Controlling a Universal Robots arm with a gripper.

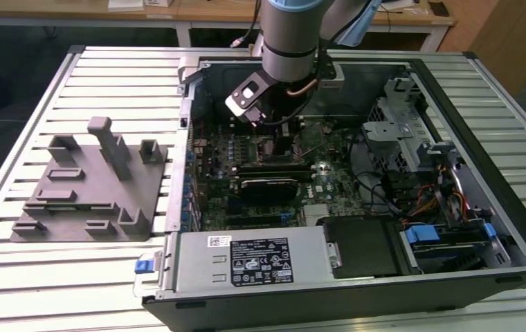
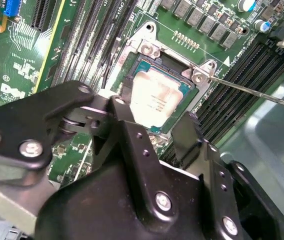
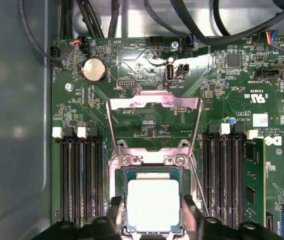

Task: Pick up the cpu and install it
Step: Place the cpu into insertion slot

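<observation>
In socket (image 3: 152, 171), cpu (image 3: 152, 202) flanked by spread gripper (image 3: 153, 215); exterior view shows grey block (image 1: 88, 183) beside case (image 1: 337, 304).

Silver-grey, blue-banded arm (image 1: 291, 41) with black, screw-studded gripper (image 2: 152, 117).

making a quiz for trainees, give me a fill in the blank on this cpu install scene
1. The cpu lies in the ___ on the motherboard.
2. The metal load frame next to it is flipped ___.
3. The grey stepped block stands outside the computer case, on the exterior view's ___.
Missing words: socket; open; left.
</observation>
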